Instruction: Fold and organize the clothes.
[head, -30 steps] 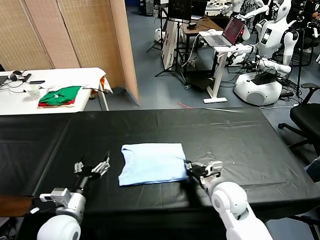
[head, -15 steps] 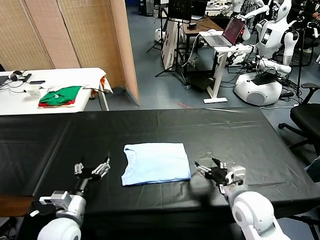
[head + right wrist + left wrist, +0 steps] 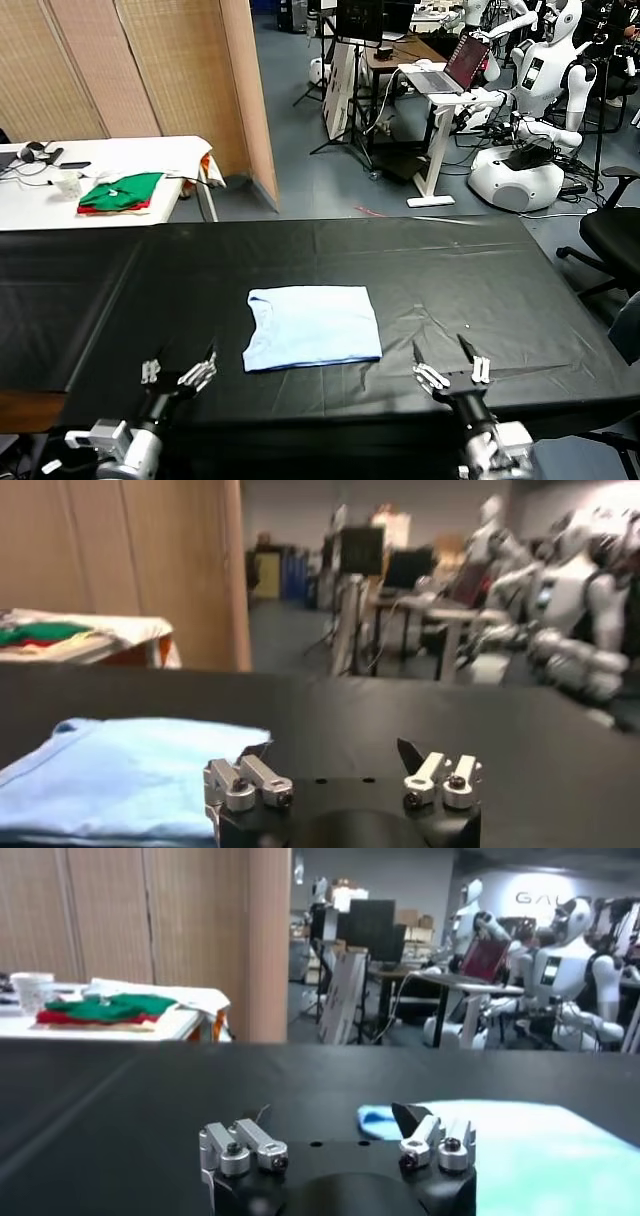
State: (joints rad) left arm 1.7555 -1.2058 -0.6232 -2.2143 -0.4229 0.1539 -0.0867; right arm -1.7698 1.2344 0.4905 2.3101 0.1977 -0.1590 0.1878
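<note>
Folded light-blue T-shirt [image 3: 312,327] lying flat near the middle of the black table [image 3: 480,270], nothing touching it. Left gripper [image 3: 178,374] low off the shirt's left near corner, jaws spread wide, empty. Right gripper [image 3: 451,366] off its right near corner, likewise wide, empty.

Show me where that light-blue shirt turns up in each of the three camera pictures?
Head view: the shirt lies folded in the middle of the black table, between the two end effectors.
Left wrist view: a blue patch beyond the left end effector.
Right wrist view: blue cloth beside the right end effector.
Shared landmark: the wooden partition.
</note>
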